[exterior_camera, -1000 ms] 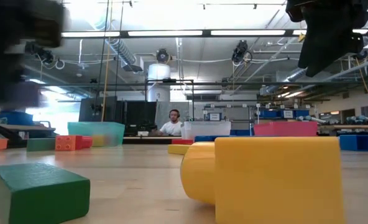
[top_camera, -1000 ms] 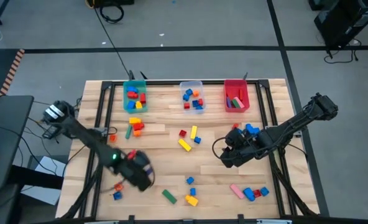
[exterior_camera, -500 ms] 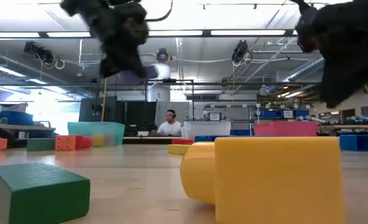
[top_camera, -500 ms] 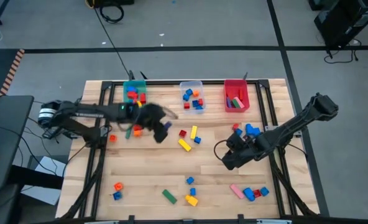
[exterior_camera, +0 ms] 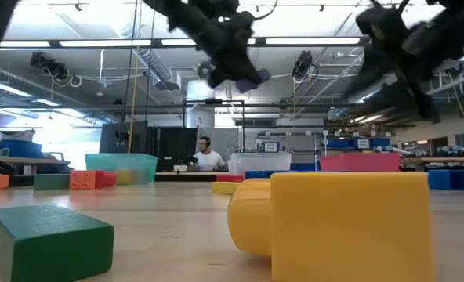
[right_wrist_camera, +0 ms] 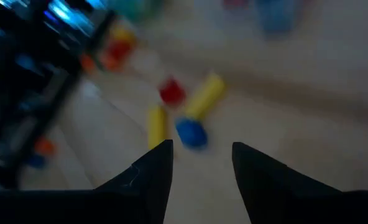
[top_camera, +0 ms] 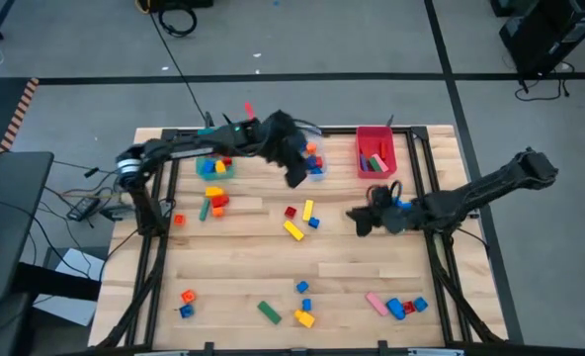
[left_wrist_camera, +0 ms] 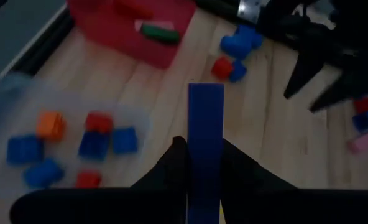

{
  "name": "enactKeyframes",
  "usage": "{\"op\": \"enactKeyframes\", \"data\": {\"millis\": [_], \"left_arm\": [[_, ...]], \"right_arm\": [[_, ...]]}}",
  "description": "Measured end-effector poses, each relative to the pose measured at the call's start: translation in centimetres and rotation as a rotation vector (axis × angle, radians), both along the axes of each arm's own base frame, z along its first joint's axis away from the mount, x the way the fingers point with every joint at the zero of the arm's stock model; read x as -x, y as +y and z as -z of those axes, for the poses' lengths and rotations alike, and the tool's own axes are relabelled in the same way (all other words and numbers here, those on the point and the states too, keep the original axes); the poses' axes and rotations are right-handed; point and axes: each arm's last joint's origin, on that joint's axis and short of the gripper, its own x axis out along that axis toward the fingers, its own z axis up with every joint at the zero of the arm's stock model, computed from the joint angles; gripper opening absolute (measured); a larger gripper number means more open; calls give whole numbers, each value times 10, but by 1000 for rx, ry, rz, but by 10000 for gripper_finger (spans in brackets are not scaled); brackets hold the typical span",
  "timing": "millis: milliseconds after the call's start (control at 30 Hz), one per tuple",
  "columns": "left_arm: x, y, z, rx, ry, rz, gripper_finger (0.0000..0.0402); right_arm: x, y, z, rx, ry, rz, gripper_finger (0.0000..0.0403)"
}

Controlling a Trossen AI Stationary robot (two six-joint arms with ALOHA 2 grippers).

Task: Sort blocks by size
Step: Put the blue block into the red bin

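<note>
Sorting under way, partly done. My left gripper hangs above the clear bin at the table's far edge, its fingers clamped on a long blue block, raised off the wood. My right gripper hovers over bare table just beside the blue cluster on the right side, fingers parted with nothing between them.

Done so far: the teal bin, the clear bin and the red bin each contain several blocks.

Left to do, by my judgement: a good number of blocks lie loose. I count a group below the teal bin, a mid-table group with the yellow bar, the green block near the front edge, and the pink and blue pieces at front right.
</note>
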Motion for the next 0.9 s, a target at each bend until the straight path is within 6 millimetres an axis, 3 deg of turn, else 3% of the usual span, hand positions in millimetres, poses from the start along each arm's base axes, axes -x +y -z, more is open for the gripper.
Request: {"op": "enactKeyframes", "data": {"millis": [200,367,600,900], "left_arm": [[-36,10,1,82,-114,104,65],[-50,12,1,187,-242,162,65],[-55,13,-11,258,-365,183,65],[-55,13,-13,286,-377,171,65]], "right_arm": [[0,-24,-42,215,-244,1,178],[7,-45,-63,300,-367,102,178],[8,-63,-68,292,-412,144,181],[-3,-73,-72,345,-489,62,188]]}}
